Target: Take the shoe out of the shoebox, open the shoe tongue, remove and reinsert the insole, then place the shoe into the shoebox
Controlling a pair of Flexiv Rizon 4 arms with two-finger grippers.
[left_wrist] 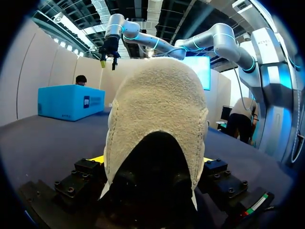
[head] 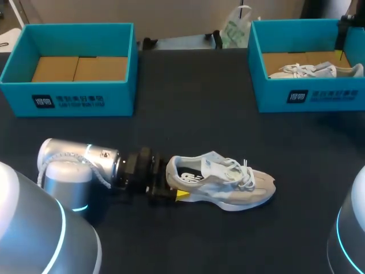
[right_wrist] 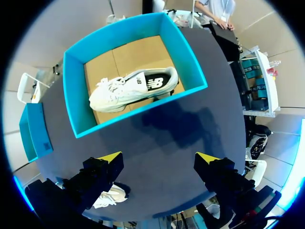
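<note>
**Two shoes and two boxes, with the left claw clamped on one shoe's heel**

One pale shoe point(head: 228, 182) rests on the dark table point(head: 188, 114), near the front and about midway across. It is outside both boxes. Its toe points to the right and its heel to the left. Its opening faces up and shows a dark insole, and its white laces lie loose over the top.

My left arm comes in low from the left, level with the table. The left gripper point(head: 174, 185) grasps the shoe by the heel. In the left wrist view the fuzzy heel point(left_wrist: 157, 109) fills the space between the fingers, and a yellow tip presses against it from each side.

At the table's far left stands the left box point(head: 68, 97), teal with a brown cardboard floor. At the far right stands the right box point(head: 308, 97), also teal. A second shoe point(head: 316, 71), white, sits upright inside the right box.

My right arm is held high, well above the table. The right gripper point(right_wrist: 158, 158) hangs over the table just in front of the right box point(right_wrist: 138, 117). Its fingers are spread wide and grasp nothing. From there the second shoe point(right_wrist: 133, 88) shows lying across the box floor, its opening toward the gripper.
</note>
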